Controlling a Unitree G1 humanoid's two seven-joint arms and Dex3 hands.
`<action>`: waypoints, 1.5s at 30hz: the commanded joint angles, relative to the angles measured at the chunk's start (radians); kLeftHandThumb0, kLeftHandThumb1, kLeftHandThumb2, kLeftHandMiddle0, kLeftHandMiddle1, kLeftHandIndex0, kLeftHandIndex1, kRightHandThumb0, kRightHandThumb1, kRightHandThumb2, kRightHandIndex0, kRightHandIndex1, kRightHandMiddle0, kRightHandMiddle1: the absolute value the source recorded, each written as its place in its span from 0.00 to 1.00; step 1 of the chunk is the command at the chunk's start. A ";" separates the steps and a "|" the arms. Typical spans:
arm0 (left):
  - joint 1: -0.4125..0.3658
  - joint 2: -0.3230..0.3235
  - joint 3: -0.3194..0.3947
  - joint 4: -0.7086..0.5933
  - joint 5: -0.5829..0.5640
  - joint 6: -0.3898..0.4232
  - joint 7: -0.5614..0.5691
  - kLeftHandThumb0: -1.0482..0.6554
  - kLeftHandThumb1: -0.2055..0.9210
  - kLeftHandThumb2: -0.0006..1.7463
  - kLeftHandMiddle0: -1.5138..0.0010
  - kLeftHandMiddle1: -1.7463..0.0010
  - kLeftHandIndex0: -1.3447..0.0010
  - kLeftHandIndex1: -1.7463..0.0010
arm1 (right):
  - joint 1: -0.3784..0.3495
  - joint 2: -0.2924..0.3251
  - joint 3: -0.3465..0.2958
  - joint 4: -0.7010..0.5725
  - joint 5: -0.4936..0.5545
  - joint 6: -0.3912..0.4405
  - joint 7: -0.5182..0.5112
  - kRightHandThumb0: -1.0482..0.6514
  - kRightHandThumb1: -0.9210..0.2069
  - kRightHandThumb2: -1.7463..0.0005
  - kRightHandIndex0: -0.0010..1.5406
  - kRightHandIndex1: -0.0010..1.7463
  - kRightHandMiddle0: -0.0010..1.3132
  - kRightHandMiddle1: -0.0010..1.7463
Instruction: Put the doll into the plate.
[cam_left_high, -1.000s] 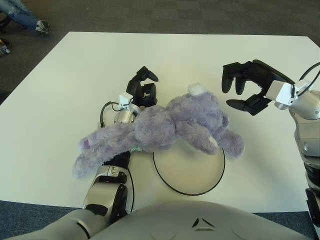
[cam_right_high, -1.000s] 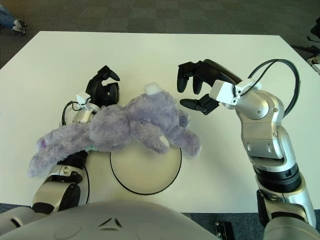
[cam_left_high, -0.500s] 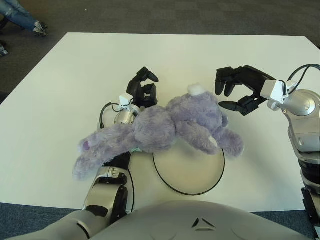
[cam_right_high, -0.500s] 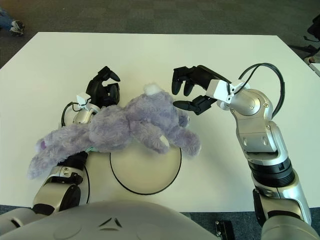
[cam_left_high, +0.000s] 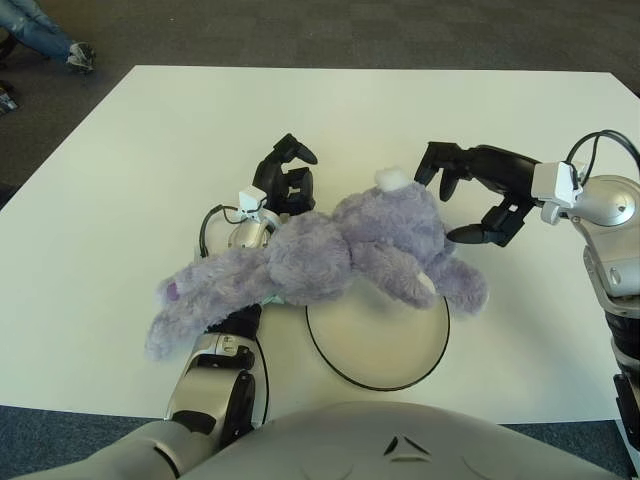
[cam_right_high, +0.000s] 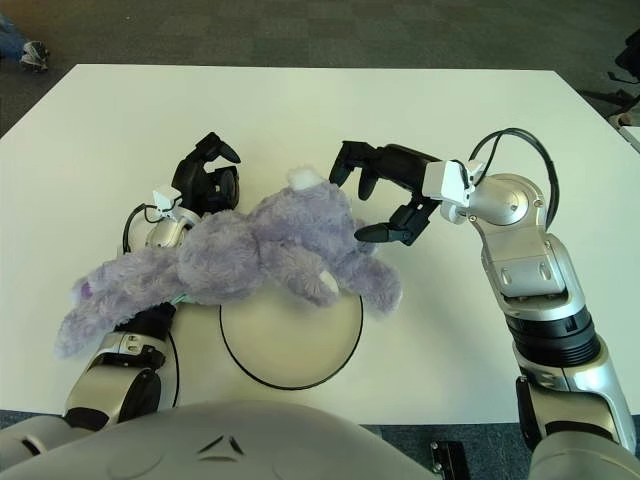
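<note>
A purple plush doll (cam_left_high: 320, 255) lies draped across my left forearm, its rear part and white tail hanging over the far rim of the white plate (cam_left_high: 385, 345) with a black edge. My left hand (cam_left_high: 283, 170) pokes out beyond the doll, fingers loosely curled and holding nothing. My right hand (cam_left_high: 470, 195) is open, fingers spread, right beside the doll's right end, thumb low near its leg.
The white table (cam_left_high: 150, 130) extends all around. Dark carpet lies beyond its far edge, with a person's feet (cam_left_high: 60, 45) at the top left. My right arm (cam_right_high: 530, 280) stands at the right side of the table.
My right hand has moved left and down toward the doll, from already close by to right beside its right end. The doll and left arm have not moved.
</note>
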 joint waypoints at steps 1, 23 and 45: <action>0.001 0.012 0.002 0.014 0.006 -0.008 0.006 0.35 0.54 0.69 0.20 0.00 0.60 0.00 | -0.028 -0.026 -0.007 0.021 0.020 -0.051 0.021 0.23 0.60 0.47 0.00 0.96 0.00 0.58; -0.001 0.016 0.002 0.017 0.002 -0.011 0.002 0.35 0.55 0.68 0.22 0.00 0.60 0.00 | -0.031 -0.065 -0.002 0.025 0.080 -0.153 0.078 0.18 0.40 0.57 0.00 0.30 0.00 0.31; -0.002 0.013 0.000 0.019 0.008 -0.011 0.011 0.36 0.57 0.67 0.23 0.00 0.61 0.00 | 0.009 -0.093 0.000 -0.090 0.072 -0.042 0.043 0.14 0.32 0.62 0.00 0.18 0.00 0.21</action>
